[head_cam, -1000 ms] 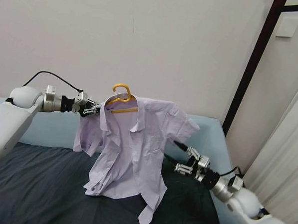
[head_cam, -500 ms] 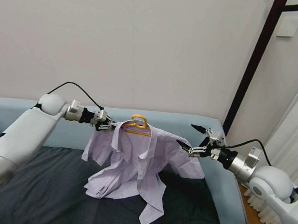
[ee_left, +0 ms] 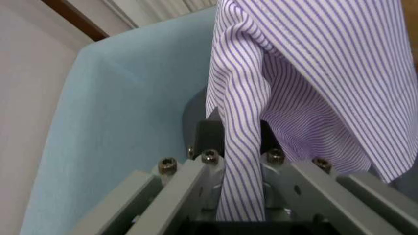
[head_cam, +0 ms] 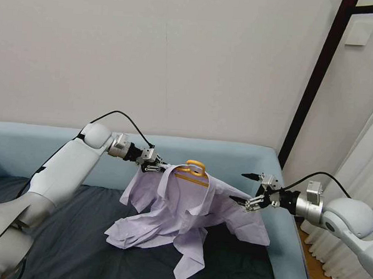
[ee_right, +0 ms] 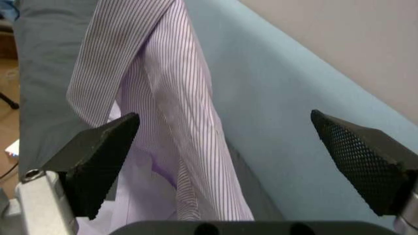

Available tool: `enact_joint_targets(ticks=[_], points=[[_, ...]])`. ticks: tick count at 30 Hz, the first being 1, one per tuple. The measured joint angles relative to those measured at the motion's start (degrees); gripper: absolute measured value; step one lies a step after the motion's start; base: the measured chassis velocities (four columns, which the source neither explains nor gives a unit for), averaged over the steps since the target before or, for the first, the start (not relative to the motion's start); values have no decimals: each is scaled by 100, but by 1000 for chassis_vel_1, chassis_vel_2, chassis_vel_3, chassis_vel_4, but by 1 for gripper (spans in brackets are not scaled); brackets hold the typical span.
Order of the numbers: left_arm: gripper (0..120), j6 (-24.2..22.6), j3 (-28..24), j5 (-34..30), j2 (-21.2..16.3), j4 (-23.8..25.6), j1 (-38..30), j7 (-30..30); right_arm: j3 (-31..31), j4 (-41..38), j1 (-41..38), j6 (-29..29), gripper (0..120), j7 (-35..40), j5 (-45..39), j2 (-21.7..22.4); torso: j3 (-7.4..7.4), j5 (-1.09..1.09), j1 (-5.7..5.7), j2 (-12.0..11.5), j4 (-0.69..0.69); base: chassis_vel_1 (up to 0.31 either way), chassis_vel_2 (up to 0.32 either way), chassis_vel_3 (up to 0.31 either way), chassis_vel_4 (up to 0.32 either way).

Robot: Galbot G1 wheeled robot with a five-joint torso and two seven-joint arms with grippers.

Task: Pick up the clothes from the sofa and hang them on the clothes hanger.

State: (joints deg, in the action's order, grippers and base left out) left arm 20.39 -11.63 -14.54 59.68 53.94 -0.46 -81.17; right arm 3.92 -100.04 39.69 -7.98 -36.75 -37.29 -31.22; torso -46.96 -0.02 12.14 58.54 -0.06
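One shirt [head_cam: 182,220], pale lilac with fine purple stripes and short sleeves, lies with its hem crumpled on the dark seat [head_cam: 56,233] of the sofa [head_cam: 23,150], nearest the robot. Farther back its collar and shoulders are raised off the seat, draped over one yellow hanger [head_cam: 194,171]. There are two tools. The left tool [head_cam: 152,168] is clenched on the shirt's left shoulder, and in its wrist view a fold of striped cloth [ee_left: 313,73] runs pinched between its fingers [ee_left: 202,161]. The right tool [head_cam: 240,187] is at the shirt's right sleeve, released. Its black pads [ee_right: 98,161] stand wide apart with the sleeve [ee_right: 170,122] hanging between them. The light blue sofa back and a plain wall lie beyond.
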Motion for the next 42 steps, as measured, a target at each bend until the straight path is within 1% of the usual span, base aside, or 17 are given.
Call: enact_joint_targets(ticks=[2,4,5,6,7,9,12,13,16,18,19,23,25,28,37,41,42], points=[[1,0,-31,-40,-5,8,0,-10,-17,11,3,-10,100,-19,52,0,0,0,0,0,0,0,0,0,0],[1,-1,-70,-111,-12,41,3,-31,-37,40,3,-12,95,-45,142,0,0,-1,0,0,1,0,0,0,0],[1,-3,-79,-129,-13,54,6,-40,-42,51,3,-11,91,-54,163,-2,0,-1,0,0,1,0,0,0,0],[1,-25,-98,-171,-10,90,18,-81,-48,90,1,-3,84,-114,198,-10,0,0,0,0,0,0,0,0,0],[1,-25,-98,-171,-10,90,18,-81,-48,90,1,-3,84,-114,198,-10,0,0,0,0,0,0,0,0,0],[1,-49,-131,-189,-1,113,25,-144,-32,161,-2,9,77,-392,238,-15,0,0,0,0,-1,0,0,0,0],[1,-59,-147,-196,17,112,25,-170,68,233,-4,11,63,-897,397,-1,0,-1,0,0,-1,0,0,0,0],[1,-59,-147,-196,17,112,25,-170,68,233,-4,11,63,-897,397,-1,0,-1,0,0,-1,0,0,0,0],[1,-68,-158,-195,39,101,21,-188,161,285,11,12,50,-1176,608,18,0,-1,0,0,-1,0,0,0,0],[1,-87,-158,-194,57,96,8,-202,195,290,54,22,41,-1189,667,22,0,-1,0,0,-1,0,0,0,0],[1,-87,-158,-194,57,96,8,-202,195,290,54,22,41,-1189,667,22,0,-1,0,0,-1,0,0,0,0],[1,-121,-124,-195,70,58,-46,-249,265,329,180,92,22,-1174,763,-17,0,-1,0,0,-1,0,0,0,0],[1,-125,-104,-195,69,49,-53,-262,273,340,208,120,19,-1167,764,-32,0,0,0,0,-1,0,0,0,0],[1,-136,-68,-199,40,34,-52,-278,284,374,267,212,6,-1132,751,-95,1,-1,0,0,-1,0,0,0,0],[1,-130,-35,-253,-27,28,-37,-285,273,442,273,405,4,-1029,601,-209,1,-1,0,0,-1,0,0,0,0],[1,12,-45,-469,-64,-13,17,-234,273,493,227,598,1,-1027,331,-228,0,-1,0,0,0,0,0,0,0],[5,94,-70,-607,-76,-49,39,-194,273,514,204,669,1,-1040,261,-222,0,-2,0,0,1,0,0,0,0]])
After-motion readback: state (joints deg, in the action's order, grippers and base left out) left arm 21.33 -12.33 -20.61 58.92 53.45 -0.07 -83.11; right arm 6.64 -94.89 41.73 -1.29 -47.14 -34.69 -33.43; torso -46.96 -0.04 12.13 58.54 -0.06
